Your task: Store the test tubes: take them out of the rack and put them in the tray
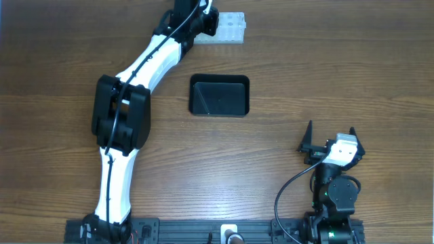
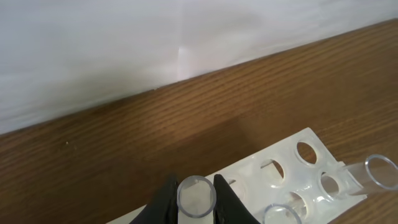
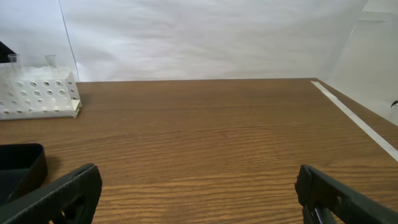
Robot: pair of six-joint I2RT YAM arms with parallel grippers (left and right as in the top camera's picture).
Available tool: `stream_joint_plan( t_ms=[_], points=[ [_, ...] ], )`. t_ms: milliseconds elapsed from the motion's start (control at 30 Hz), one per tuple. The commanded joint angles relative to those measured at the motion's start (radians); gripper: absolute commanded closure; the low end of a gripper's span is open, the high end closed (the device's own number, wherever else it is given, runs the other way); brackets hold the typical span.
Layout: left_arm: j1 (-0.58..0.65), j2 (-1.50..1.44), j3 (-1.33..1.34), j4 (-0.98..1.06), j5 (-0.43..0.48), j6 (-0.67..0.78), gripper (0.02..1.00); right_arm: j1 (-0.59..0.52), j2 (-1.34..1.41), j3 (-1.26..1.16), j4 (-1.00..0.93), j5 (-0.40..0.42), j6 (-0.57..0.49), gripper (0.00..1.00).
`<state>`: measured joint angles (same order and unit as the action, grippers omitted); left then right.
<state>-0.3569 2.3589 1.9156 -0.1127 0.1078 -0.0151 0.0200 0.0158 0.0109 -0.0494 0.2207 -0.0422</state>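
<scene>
Right hand (image 3: 198,180), wooden table (image 3: 217,124), white wall (image 3: 217,37).

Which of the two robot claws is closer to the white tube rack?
Left. The left gripper is right over the rack, gripping a test tube; the right gripper sits open near its own base, beyond the black tray.

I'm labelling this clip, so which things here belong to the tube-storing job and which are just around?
Job: white rack; test tube gripped by the left gripper; two more tubes upright in the rack; black tray.
Not involved: right gripper, open near its base; wooden table; white wall.
</scene>
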Motion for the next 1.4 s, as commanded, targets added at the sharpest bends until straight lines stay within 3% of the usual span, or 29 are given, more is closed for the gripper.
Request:
stream_joint_plan(
  t_ms=[33,333,567,700,867,1100,1400],
  points=[
    [-0.006,-0.167,0.002,-0.011,0.003,0.003,0.866,-0.007,-0.010,-0.006,-0.001,0.013,0.000,0.007],
    [-0.006,-0.397,0.002,-0.053,-0.004,0.004,0.860,-0.007,-0.010,-0.006,-0.001,0.013,0.000,0.007],
    [-0.006,-0.502,0.002,-0.313,-0.012,-0.073,0.893,-0.007,-0.010,-0.006,-0.001,0.013,0.000,0.009],
    [-0.017,-0.489,0.002,-0.568,-0.022,-0.193,0.976,-0.007,-0.010,-0.006,-0.001,0.013,0.000,0.007],
    [-0.072,-0.401,0.002,-0.787,-0.130,-0.365,0.976,-0.007,-0.010,-0.006,-0.001,0.013,0.000,0.009],
    [-0.148,-0.294,0.002,-0.927,-0.179,-0.500,0.939,-0.007,-0.010,-0.006,-0.001,0.013,0.000,0.007],
    [-0.169,-0.211,0.002,-0.947,-0.219,-0.514,0.954,-0.007,-0.010,-0.006,-0.001,0.013,0.000,0.009]
  ],
)
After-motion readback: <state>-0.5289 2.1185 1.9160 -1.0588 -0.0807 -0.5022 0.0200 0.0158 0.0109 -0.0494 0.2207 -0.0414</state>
